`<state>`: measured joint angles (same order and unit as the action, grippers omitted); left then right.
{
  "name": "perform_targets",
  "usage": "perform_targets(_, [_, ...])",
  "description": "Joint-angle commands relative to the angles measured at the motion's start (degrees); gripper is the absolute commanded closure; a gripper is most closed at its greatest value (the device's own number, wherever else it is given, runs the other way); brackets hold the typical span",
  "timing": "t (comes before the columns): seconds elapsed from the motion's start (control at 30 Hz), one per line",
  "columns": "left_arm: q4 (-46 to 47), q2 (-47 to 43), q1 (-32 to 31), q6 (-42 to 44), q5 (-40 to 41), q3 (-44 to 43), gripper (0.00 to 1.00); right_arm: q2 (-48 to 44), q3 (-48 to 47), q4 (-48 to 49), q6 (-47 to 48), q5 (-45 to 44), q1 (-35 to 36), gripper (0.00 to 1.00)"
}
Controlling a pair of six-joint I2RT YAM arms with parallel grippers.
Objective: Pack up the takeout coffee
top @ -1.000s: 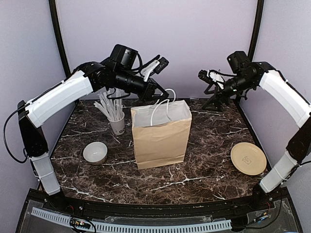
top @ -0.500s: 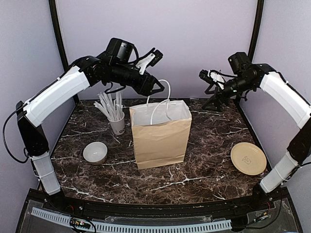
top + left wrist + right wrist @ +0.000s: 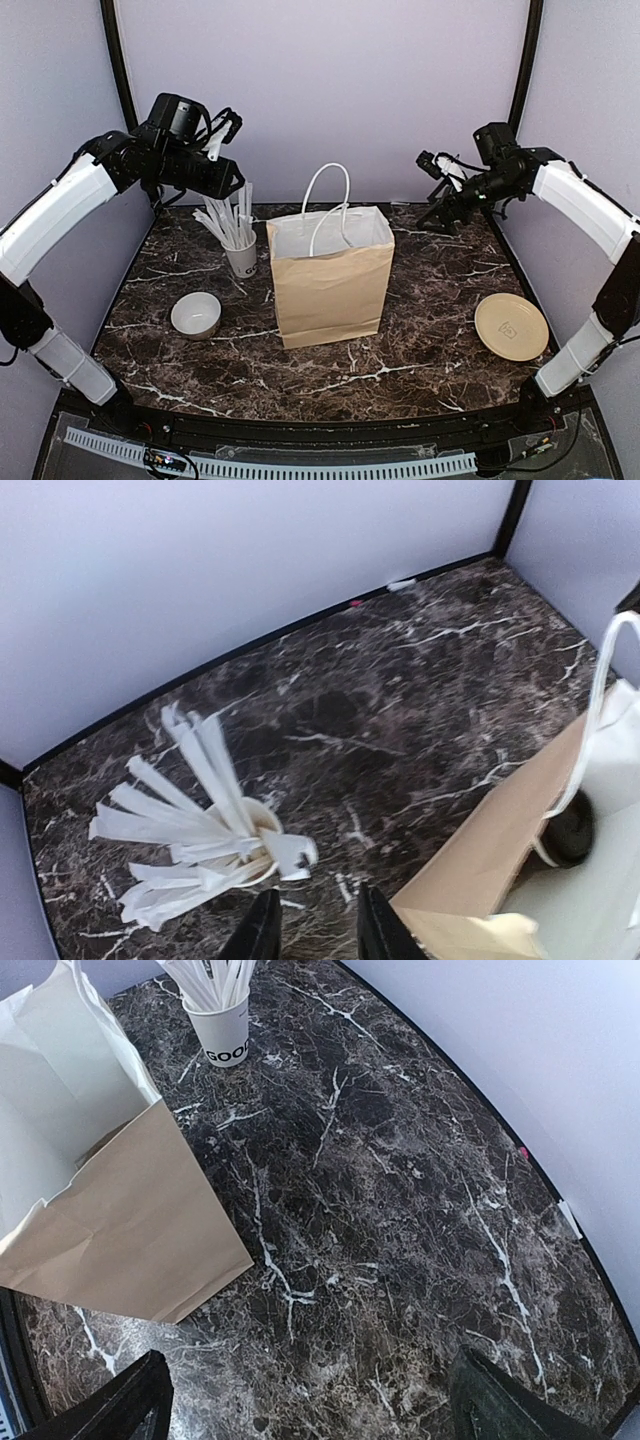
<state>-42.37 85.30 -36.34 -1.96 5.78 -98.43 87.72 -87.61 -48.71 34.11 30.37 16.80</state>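
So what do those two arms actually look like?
The left arm and right arm have long white shells between black joints, with thin black cables at the wrists. The left gripper and right gripper are black, two-fingered.

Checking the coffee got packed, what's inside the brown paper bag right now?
Inside the brown paper bag, the left wrist view shows a round black lid low against the white lining. What sits under it is covered, as is the bag's floor.

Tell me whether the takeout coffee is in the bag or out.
In. The left wrist view shows the takeout coffee, a dark round shape, down inside the open brown bag.
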Motion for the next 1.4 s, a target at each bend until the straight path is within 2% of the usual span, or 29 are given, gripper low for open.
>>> perform_targets(0.0, [1.2,0.5,4.1,-4.5,-1.8,4.1,0.72,-2.4,1.1,3.8,-1.6,1.2,-0.4,0.03])
perform_targets(0.13, [3.4,4.4,6.4,-4.4,-3.7,2.0,0.64,-3.6,2.6,4.2,-1.6,0.7,-0.4,0.04])
perform_targets(0.23, [2.3,8.5,7.3,-3.1,0.4,-0.4,0.58,-4.8,3.3,4.3,-1.3,-0.4,-0.4,0.04])
perform_targets(0.3, [2.3,10.0,8.2,-3.0,-0.2,-0.8,0.58,-5.6,3.7,4.3,-1.2,-0.8,-0.4,0.04])
perform_targets(0.43, [3.2,11.8,8.9,-3.3,-2.1,-1.3,0.62,-6.7,4.6,4.6,-1.1,-1.4,-0.4,0.03])
perform_targets(0.83, [1.0,13.5,9.0,-2.7,-0.9,-2.3,0.78,-6.6,4.8,5.1,-1.0,-1.5,-0.4,0.04])
perform_targets(1.13, [-0.9,13.5,9.0,-2.5,-1.1,-2.0,0.66,-6.8,5.1,5.2,-1.0,-1.5,-0.4,0.04])
perform_targets(1.37, [-2.1,13.8,9.0,-2.2,-0.9,-1.8,0.69,-6.8,5.1,5.4,-1.0,-1.4,-0.4,0.04])
